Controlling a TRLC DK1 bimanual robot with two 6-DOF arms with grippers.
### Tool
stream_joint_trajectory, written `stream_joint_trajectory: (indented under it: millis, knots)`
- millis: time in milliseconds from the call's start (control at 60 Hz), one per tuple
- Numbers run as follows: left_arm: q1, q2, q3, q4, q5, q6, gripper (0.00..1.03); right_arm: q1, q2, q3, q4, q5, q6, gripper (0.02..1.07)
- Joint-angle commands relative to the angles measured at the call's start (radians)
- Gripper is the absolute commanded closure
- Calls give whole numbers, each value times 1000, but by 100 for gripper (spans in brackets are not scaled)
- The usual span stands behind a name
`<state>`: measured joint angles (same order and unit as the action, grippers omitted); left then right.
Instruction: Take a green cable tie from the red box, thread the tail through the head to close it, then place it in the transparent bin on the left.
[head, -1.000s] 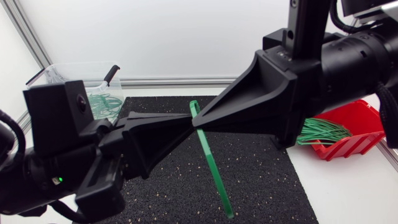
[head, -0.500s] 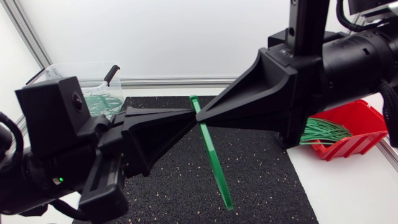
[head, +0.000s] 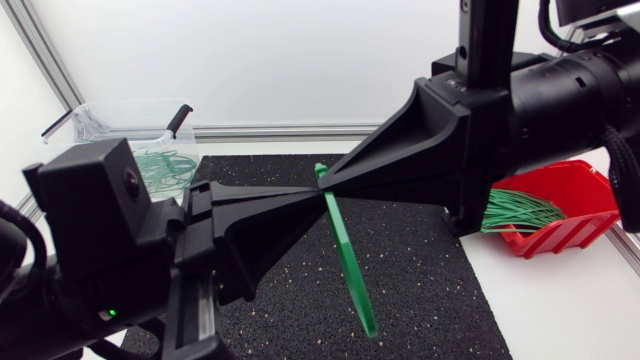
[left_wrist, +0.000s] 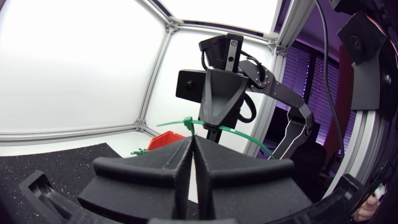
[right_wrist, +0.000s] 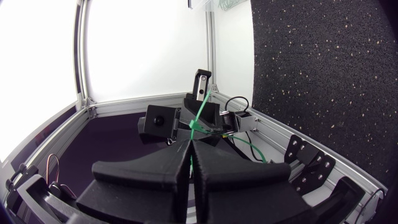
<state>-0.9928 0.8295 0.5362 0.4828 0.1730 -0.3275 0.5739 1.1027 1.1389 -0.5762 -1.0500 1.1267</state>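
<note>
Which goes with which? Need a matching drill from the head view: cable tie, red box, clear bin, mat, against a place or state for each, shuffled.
Things
1. cable tie
2. red box
3. clear bin
4. mat

Place or state
a. black with pale speckles, lying flat
b. rear left, see-through
c. up in the air, tilted, tail pointing down
d. right side, just off the mat

Pairs: 1-c, 2-d, 3-b, 4-a
</note>
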Motion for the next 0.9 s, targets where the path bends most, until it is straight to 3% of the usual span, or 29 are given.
stream_joint_trajectory:
  millis: [0, 167, 267, 300, 550, 883]
  knots:
    - [-26, -6, -21, 22, 6, 54, 100, -16, 23, -10, -2, 19, 31, 101]
    - [-24, 11, -27, 27, 2, 90, 100, -29, 28, -24, 4, 21, 21, 97]
    - [-10, 13, -31, 27, 3, 110, 100, -29, 6, -39, 1, 21, 15, 59]
    - [-4, 13, -33, 27, 3, 113, 100, -29, -3, -42, 1, 21, 13, 54]
    - [34, 13, -47, 20, 25, 186, 100, -31, -37, -45, -1, 13, -67, 49]
    - [80, 5, -65, -16, 97, 347, 100, -155, 3, 42, -37, -84, -229, 49]
